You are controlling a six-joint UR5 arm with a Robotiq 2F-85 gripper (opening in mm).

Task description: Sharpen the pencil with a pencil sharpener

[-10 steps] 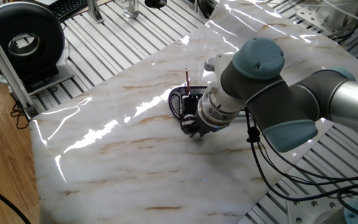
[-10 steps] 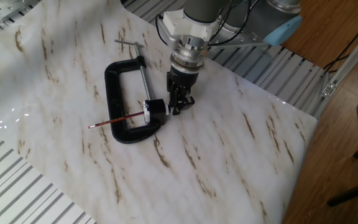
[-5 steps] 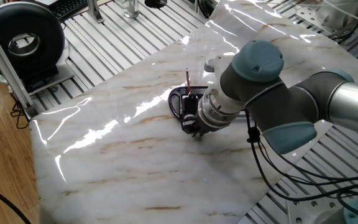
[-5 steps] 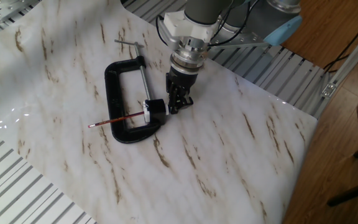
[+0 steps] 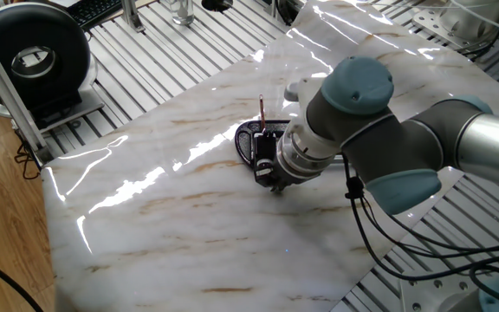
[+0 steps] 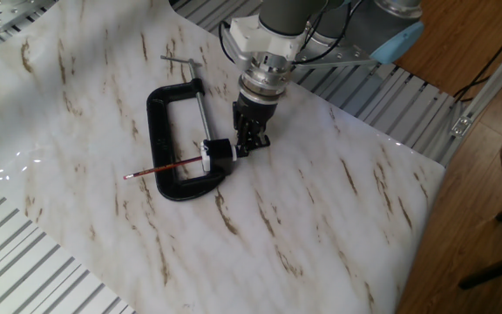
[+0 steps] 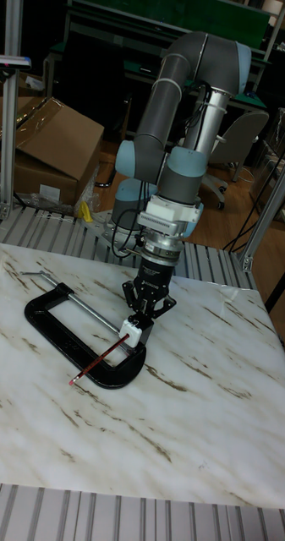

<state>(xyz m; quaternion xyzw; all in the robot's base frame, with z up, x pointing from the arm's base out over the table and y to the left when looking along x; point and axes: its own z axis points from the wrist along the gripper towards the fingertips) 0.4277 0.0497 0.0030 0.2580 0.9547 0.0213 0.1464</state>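
The dark-red pencil (image 6: 164, 167) lies across the lower arm of the black clamp, its far end in the pencil sharpener (image 6: 217, 152), a small black block with a white tip. In the tall fixed view the pencil (image 7: 100, 360) runs up to the sharpener (image 7: 135, 326). My gripper (image 6: 246, 146) points down right beside the sharpener's back end, fingers a little apart, nothing gripped. From the tall view the gripper (image 7: 148, 313) stands just above and behind the sharpener. In one fixed view only the pencil's end (image 5: 262, 108) shows beyond the gripper (image 5: 270, 184).
A big black C-clamp (image 6: 158, 131) with a long silver screw rod (image 6: 200, 112) lies flat on the marble sheet (image 6: 321, 227), left of the gripper. Slatted metal table shows around the sheet. A black round device (image 5: 33, 56) stands at one corner.
The gripper has crept a short way toward the sharpener. The sharpener, pencil and clamp have stayed put.
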